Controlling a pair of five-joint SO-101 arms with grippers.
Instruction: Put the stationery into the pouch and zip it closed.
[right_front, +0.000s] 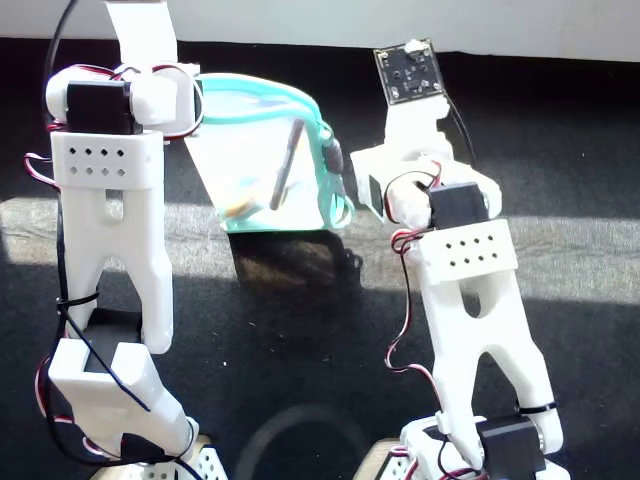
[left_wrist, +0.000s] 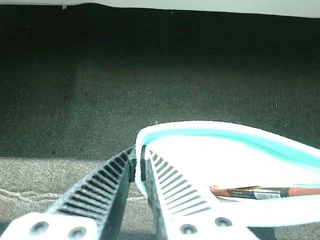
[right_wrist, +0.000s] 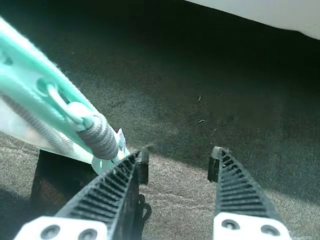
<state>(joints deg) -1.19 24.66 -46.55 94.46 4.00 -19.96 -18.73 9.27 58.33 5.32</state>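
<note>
Left wrist view: left end effector (left_wrist: 138, 152) tight on the pouch (left_wrist: 200, 150) rim; right wrist view: right end effector (right_wrist: 180, 155) agape beside the zipper pull (right_wrist: 100, 137).

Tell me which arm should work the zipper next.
Right. The right gripper is open beside the zipper pull. The left gripper is shut on the pouch at its rim, holding it up with a pencil inside, so it likely serves best as the anchor.

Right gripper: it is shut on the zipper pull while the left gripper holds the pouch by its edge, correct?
No. The right gripper is open: the right wrist view shows its fingers apart, the zipper pull beside one, not clamped. The left gripper does hold the pouch by its edge.
</note>
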